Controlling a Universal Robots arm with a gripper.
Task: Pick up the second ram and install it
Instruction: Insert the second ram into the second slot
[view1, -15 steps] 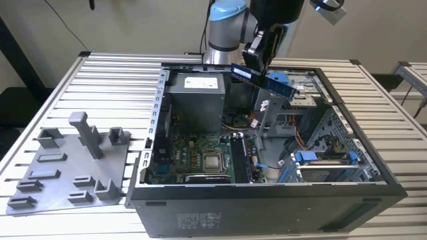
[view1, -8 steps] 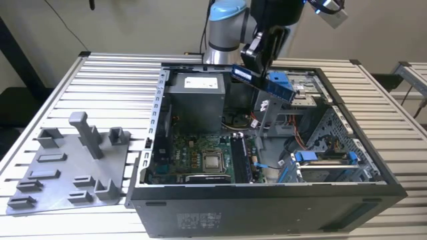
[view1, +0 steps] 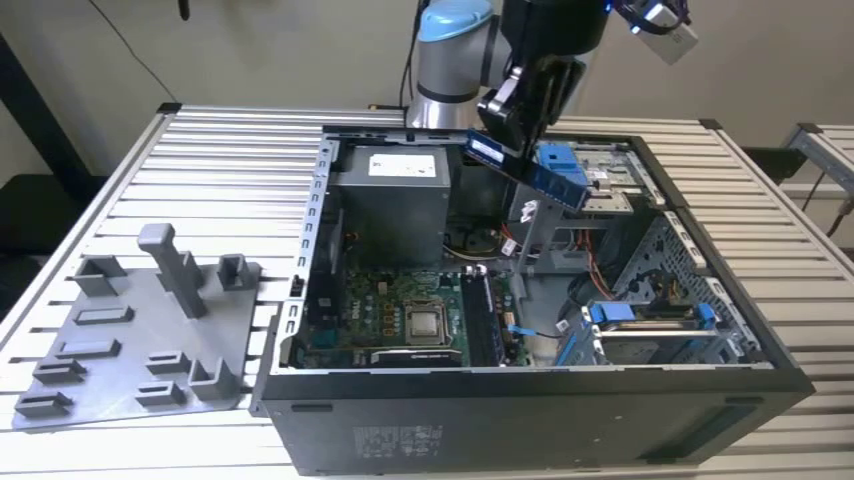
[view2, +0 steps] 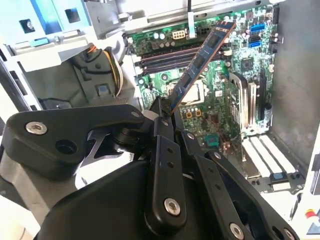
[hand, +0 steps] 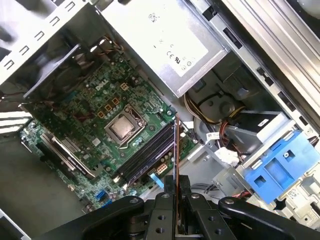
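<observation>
The black two-fingered gripper (view1: 505, 128) of the grey-and-blue robot arm is clamping the second ram (view1: 527, 168), a long, narrow, flat dark circuit-board stick with a blue-and-white label near one end. The fingers are pressing shut near the middle of the stick, and both ends are jutting out free, with the stick slanting down towards the exterior view's right. The stick is hanging in the air above the far part of the open black metal computer case (view1: 534, 420), touching nothing but the fingers.

The case is lying on its side on the silver slatted metal table (view1: 227, 150). Inside it, the green motherboard (view1: 387, 300) is lying flat with its square silver processor socket (view1: 427, 323) facing up. The box-shaped grey metal power supply (view1: 394, 190) is sitting at the far end of the case.

In the second wrist view the gripper (view2: 167, 107) is holding the stick (view2: 200, 65) over the motherboard (view2: 220, 130), with the long black memory slots (view2: 165, 55) lying beyond it. In the first wrist view the stick (hand: 176, 160) is showing edge-on between the fingertips (hand: 177, 192), with the memory slots (hand: 147, 155) beneath it and a blue plastic drive bracket (hand: 280, 160) off to one side.

On the exterior view's left, just beside the case, a flat grey plastic tray (view1: 120, 380) is resting on the table with its upright grey post (view1: 174, 265) standing well apart from the gripper.
</observation>
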